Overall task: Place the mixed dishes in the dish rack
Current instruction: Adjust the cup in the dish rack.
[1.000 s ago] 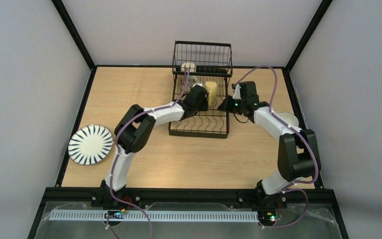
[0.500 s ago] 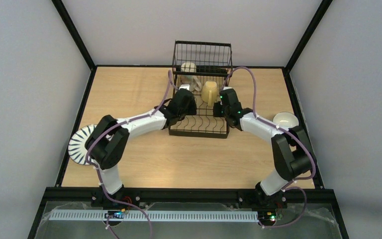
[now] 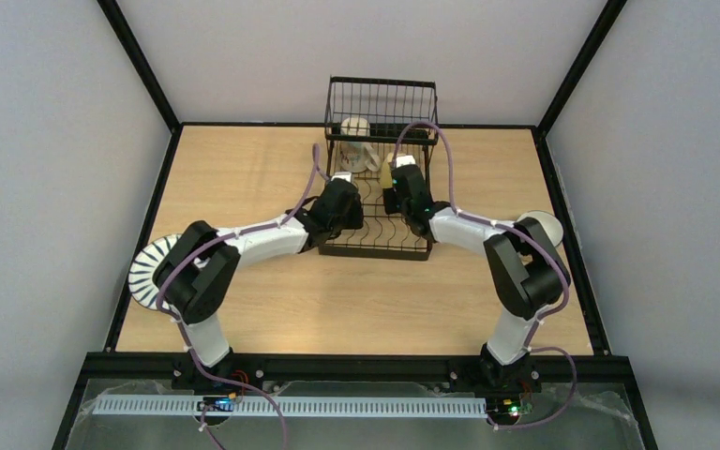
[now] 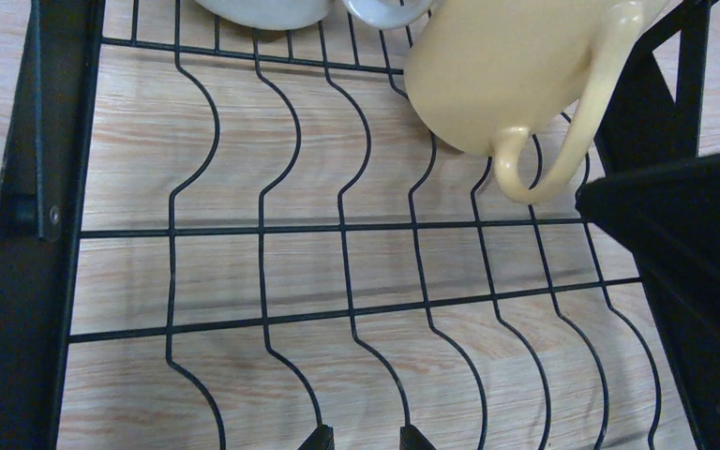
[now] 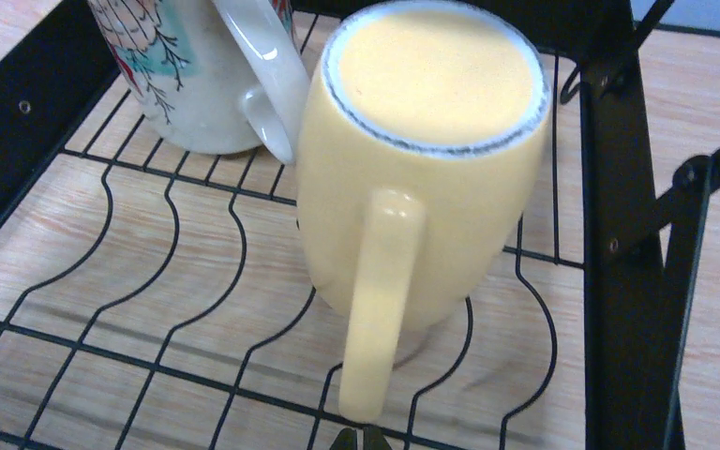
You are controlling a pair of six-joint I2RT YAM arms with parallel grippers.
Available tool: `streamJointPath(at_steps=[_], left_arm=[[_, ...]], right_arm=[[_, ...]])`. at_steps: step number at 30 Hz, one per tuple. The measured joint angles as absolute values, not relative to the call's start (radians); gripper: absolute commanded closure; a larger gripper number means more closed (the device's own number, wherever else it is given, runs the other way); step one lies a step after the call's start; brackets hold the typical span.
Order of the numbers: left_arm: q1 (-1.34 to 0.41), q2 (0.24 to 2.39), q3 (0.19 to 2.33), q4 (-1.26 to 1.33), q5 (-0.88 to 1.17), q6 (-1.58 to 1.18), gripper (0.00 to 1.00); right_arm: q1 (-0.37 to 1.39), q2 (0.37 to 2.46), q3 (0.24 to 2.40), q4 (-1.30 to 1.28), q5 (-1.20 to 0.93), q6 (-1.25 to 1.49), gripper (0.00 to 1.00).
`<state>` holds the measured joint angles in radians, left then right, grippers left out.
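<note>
On the slotted lower level of the large black wire dish rack (image 3: 375, 251), the pale yellow ceramic mug (image 5: 412, 187) sits base up, its handle turned towards my right wrist camera. At the back stands a beige mug with a printed tree pattern (image 5: 178, 75); whether its handle touches the yellow one I cannot tell.

My right gripper (image 5: 356, 439) is closed tip to tip just below the lower end of the yellow handle, with nothing between the fingers. My left gripper (image 4: 364, 439) hovers over bare wires nearer the front, jaws partly apart and empty.

I judge the mug step to be at its close: the mug is down and neither gripper has it.

Next I would lift both arms out of the rack without catching that handle. The left then goes for the white plate with dark radial stripes (image 3: 145, 277) at the table's left edge. That calls for a grip on the rim and standing the plate upright between the wires. A cream bowl (image 3: 546, 223) waits by my right arm.
</note>
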<state>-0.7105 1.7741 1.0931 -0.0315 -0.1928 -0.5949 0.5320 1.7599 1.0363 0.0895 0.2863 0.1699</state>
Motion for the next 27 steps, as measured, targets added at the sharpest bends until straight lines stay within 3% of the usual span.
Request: streamJointPath(at_steps=[27], left_arm=[[-0.710,1.761,1.045,0.009,-0.175,-0.591,0.62]], right_arm=[[0.537,1.980,1.221,0.132,0.356,0.108,1.00]])
